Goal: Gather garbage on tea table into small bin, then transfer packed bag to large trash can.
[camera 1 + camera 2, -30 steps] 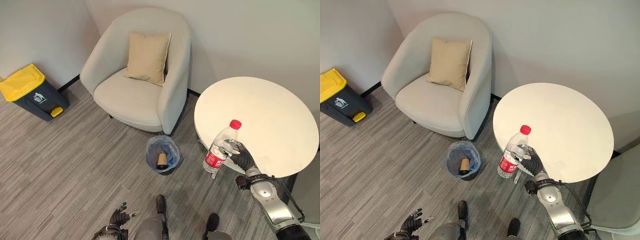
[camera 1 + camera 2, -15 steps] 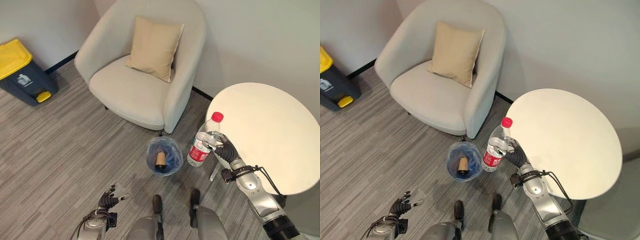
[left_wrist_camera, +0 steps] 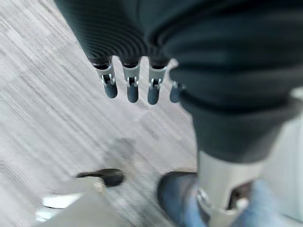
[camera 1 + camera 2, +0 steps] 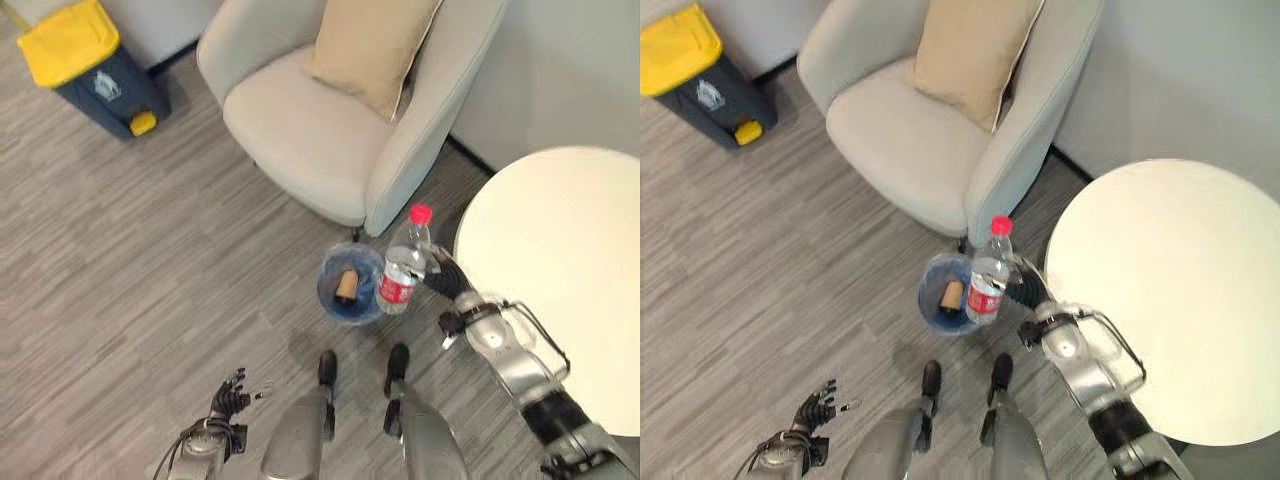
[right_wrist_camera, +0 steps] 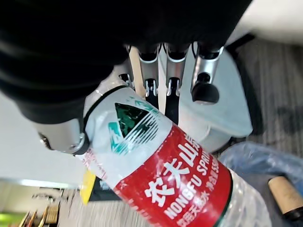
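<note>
The robot's right hand [image 4: 445,279] has its fingers curled round a clear plastic water bottle with a red cap and red label [image 4: 403,262], holding it roughly upright; the right wrist view confirms the fingers [image 5: 171,80] wrapped over the bottle's shoulder. A second ago the bottle hung beside the edge of the round cream-white counter [image 4: 560,260], well apart from the small round bin lined with a blue plastic bag [image 4: 352,284]; half a second ago it was nearer, and now it sits at the bin's rim on the counter side, with its base overlapping the liner's edge in both eye views. The whole scene has also shifted between those pictures, so the head camera has moved as well, but the gap between bottle and bin has plainly closed. A brown cardboard tube [image 4: 347,285] already lies inside the bin. The counter shows no other litter in the part in view, so the bottle looks to be the last item to gather. The next move likely calls for carrying the bottle a little further over the opening and releasing it; let go here, it could catch the rim. The left hand [image 4: 229,398] hangs low by the grey wood-grain floor, fingers straight and relaxed, holding nothing. The dark grey trash can with a yellow lid [image 4: 88,58] stands well apart, to the left of the pale grey armchair [image 4: 330,130].
</note>
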